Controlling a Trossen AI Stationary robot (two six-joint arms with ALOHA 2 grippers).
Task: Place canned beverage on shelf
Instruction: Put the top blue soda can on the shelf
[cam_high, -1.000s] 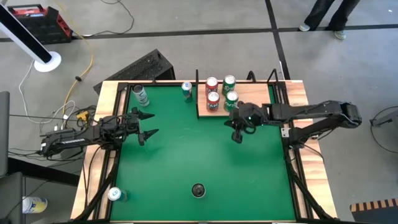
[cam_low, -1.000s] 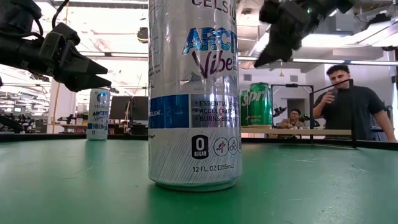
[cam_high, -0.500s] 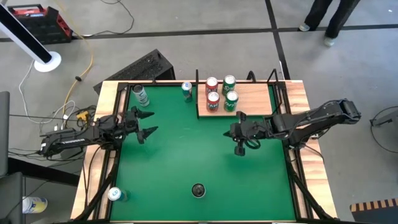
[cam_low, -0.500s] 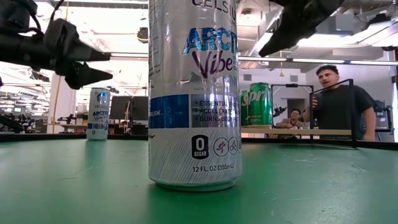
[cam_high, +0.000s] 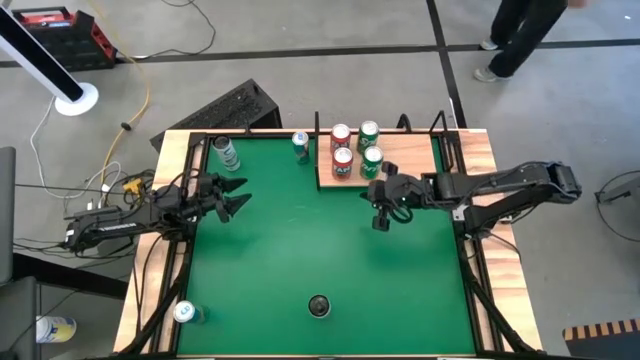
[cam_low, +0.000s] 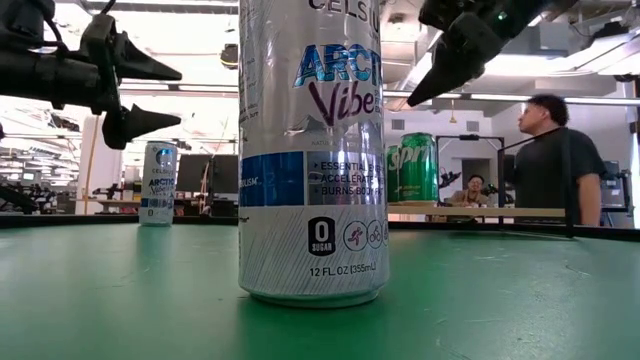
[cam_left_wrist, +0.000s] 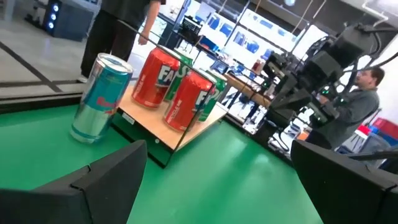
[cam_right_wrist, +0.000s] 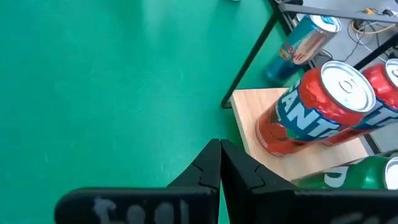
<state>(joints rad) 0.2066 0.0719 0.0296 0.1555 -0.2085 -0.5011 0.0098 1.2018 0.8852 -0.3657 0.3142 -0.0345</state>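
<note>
Four cans are already being carried by the shelf (cam_high: 400, 160). The right gripper (cam_high: 380, 222) is being held clenched and empty just beside it; the left gripper (cam_high: 238, 196) is spread, empty. The blue can (cam_high: 301, 145) — rigid, smooth, probably slippery — is best gripped mid-body.
</note>
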